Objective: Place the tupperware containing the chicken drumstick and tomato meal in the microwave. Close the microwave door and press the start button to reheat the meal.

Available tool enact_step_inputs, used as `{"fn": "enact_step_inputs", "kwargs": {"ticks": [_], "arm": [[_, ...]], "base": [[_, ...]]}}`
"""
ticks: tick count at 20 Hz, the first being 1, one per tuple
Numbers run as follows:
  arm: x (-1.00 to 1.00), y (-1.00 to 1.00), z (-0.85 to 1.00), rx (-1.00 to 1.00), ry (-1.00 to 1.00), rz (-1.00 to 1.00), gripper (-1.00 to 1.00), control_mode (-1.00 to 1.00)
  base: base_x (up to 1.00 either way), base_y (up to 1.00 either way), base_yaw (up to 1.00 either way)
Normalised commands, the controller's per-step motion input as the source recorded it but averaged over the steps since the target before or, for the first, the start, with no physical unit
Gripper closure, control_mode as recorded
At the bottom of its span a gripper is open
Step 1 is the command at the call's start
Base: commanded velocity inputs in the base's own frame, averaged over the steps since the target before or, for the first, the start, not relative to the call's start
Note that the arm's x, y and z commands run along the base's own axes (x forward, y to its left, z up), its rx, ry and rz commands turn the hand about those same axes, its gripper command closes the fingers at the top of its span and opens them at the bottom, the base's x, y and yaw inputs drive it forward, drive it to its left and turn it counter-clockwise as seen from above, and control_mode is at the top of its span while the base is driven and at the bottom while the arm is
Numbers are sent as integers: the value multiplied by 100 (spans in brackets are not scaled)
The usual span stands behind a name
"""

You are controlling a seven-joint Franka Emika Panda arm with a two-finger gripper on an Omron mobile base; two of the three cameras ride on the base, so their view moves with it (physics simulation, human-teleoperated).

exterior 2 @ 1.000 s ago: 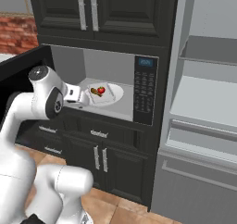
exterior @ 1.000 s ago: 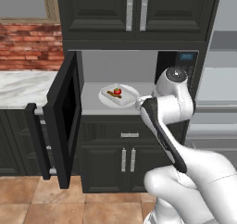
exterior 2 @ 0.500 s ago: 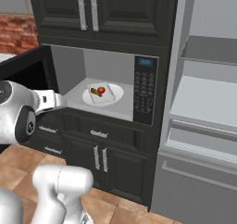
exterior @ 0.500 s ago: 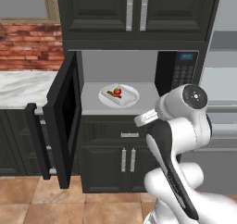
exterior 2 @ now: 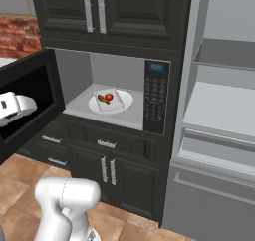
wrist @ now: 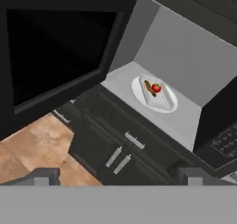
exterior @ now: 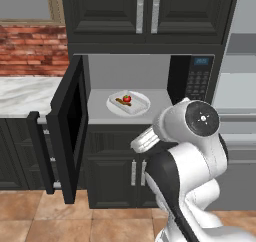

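Note:
The microwave (exterior: 192, 81) stands open, its door (exterior: 70, 131) swung out to the left. Inside, the translucent tupperware (exterior: 130, 103) lies on the round white plate (exterior: 143, 107). It holds the red tomato (exterior: 127, 98) and the brown chicken drumstick (exterior: 120, 102). The hand view looks down on the tupperware (wrist: 155, 92) from in front of the cavity, beside the door (wrist: 55, 56). My gripper (wrist: 119, 177) is open and empty, its fingertips (wrist: 44, 177) far apart, well back from the tupperware. My white hand (exterior 2: 15, 107) shows against the door (exterior 2: 35, 85) in the right base view.
The keypad panel (exterior 2: 155, 98) with a blue display is on the microwave's right side. A pale grey fridge (exterior 2: 219, 110) stands to the right. Dark cabinets with silver handles (exterior: 134, 172) sit below, a marble counter (exterior: 25, 91) to the left, tile floor underneath.
The arm has drawn back out of the microwave toward the base and swung left in front of the door. The tupperware stays on the plate. The gripper remains open.

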Motion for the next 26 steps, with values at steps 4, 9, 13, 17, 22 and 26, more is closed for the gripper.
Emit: {"fn": "enact_step_inputs", "kwargs": {"ticks": [4,9,13,17,22,26], "arm": [[-18,74,11,-19,-8,4,-100,-100],[-1,64,0,-19,-11,0,-100,-100],[-12,63,-2,-18,-18,0,-100,-100],[-39,72,-1,-20,-10,0,-100,-100],[-51,81,0,-19,-1,0,-100,-100],[-14,83,-2,-17,1,0,-100,-100]], "base": [[0,0,0],[0,0,0],[0,0,0],[0,0,0],[0,0,0],[0,0,0]]}}
